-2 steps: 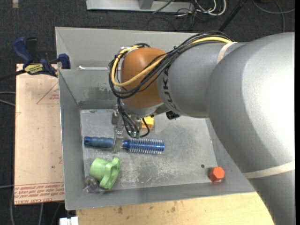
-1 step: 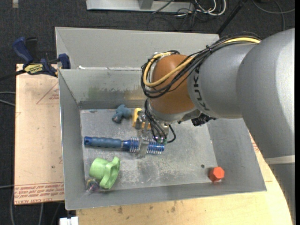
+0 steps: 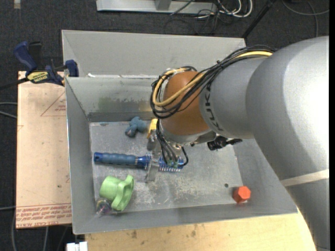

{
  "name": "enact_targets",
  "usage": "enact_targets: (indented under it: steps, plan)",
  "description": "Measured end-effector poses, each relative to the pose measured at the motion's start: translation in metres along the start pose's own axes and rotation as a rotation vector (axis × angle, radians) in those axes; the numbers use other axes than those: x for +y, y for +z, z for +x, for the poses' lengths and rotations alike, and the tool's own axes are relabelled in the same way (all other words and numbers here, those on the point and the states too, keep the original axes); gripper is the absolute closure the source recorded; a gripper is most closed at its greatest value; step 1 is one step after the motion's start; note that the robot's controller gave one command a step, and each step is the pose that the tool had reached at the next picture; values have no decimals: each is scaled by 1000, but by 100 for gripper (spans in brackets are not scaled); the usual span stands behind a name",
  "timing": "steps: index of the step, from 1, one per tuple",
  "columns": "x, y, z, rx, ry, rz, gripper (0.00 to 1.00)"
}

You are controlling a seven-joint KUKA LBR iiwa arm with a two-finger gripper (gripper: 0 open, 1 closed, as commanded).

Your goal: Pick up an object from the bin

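My gripper [image 3: 158,160] hangs low in the middle of the bin, right at the right-hand end of a dark blue handled tool [image 3: 119,159] that lies flat and points left. A small grey-blue bent piece [image 3: 135,125] lies just left of the gripper, near the back wall. A light green rounded plastic thing [image 3: 118,191] rests in the front left corner, below the blue tool.
A small orange block [image 3: 241,194] sits alone at the front right of the bin floor. The arm with its orange cover and cables spans the bin's right half and hides the floor beneath it.
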State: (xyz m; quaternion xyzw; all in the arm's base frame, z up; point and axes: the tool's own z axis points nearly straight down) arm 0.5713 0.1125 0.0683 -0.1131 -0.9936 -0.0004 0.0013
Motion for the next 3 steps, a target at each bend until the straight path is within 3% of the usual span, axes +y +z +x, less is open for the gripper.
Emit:
enact_targets:
  steps: [1,2,3]
  plan:
    - [1,0,0,-1,1,-2,0]
    - [1,0,0,-1,0,-2,100]
    - [2,-112,-2,-10,-1,-4,100]
